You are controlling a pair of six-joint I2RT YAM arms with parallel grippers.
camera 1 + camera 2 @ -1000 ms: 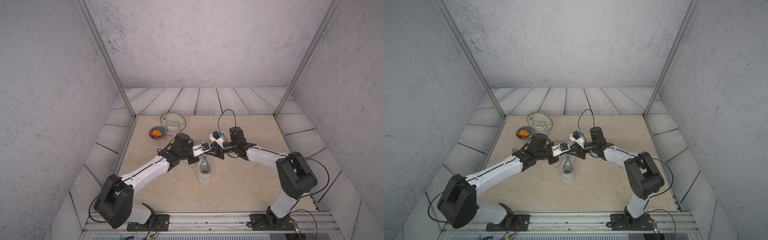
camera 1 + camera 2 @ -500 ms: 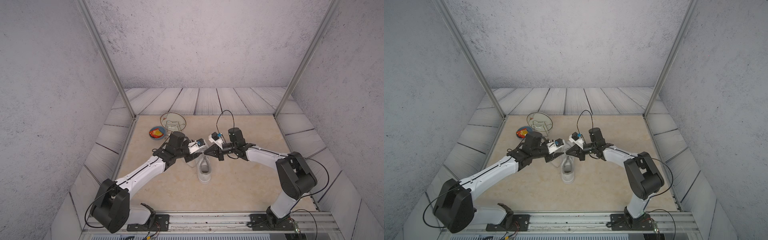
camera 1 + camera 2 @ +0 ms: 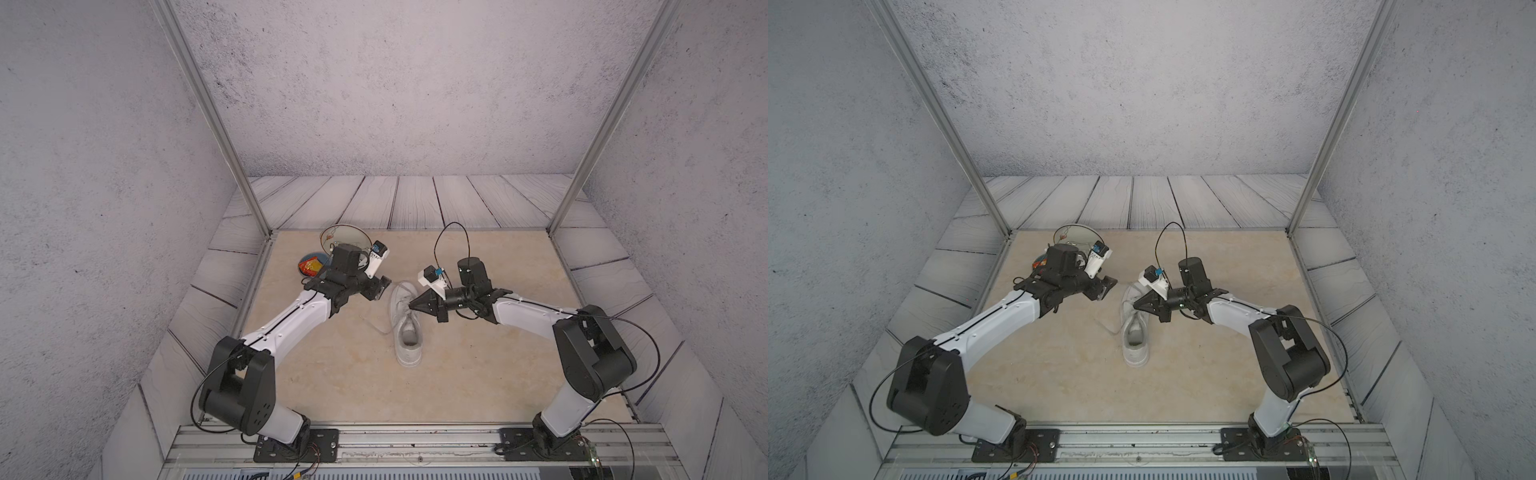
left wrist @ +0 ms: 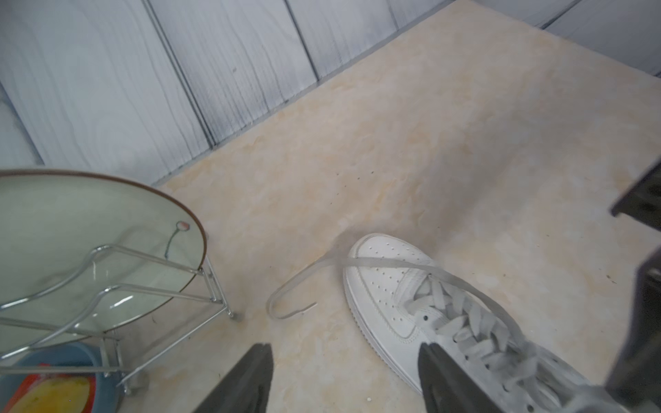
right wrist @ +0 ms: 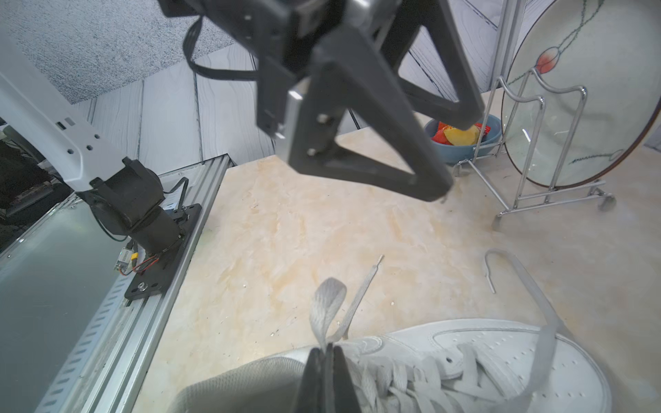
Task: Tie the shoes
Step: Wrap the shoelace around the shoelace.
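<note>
White shoe (image 3: 405,332) sits mid table (image 3: 478,374), toe away from arm bases. Over the throat, right gripper (image 5: 326,354) has jaws pressed together, pinching lace loop (image 5: 327,304). Beside toe, left gripper (image 4: 343,361) has jaws spread, empty. Other lace (image 4: 375,262) crosses toe, end on table. Plate (image 4: 71,232) in rack (image 4: 216,289), bowl (image 5: 461,148) near far-left corner.

Soft, even, bright light in both top views; only a faint shadow beside the shoe (image 3: 405,332). Wide-angle stretch at the edges. Left wrist view looks soft; the plate (image 4: 71,229) glints.
</note>
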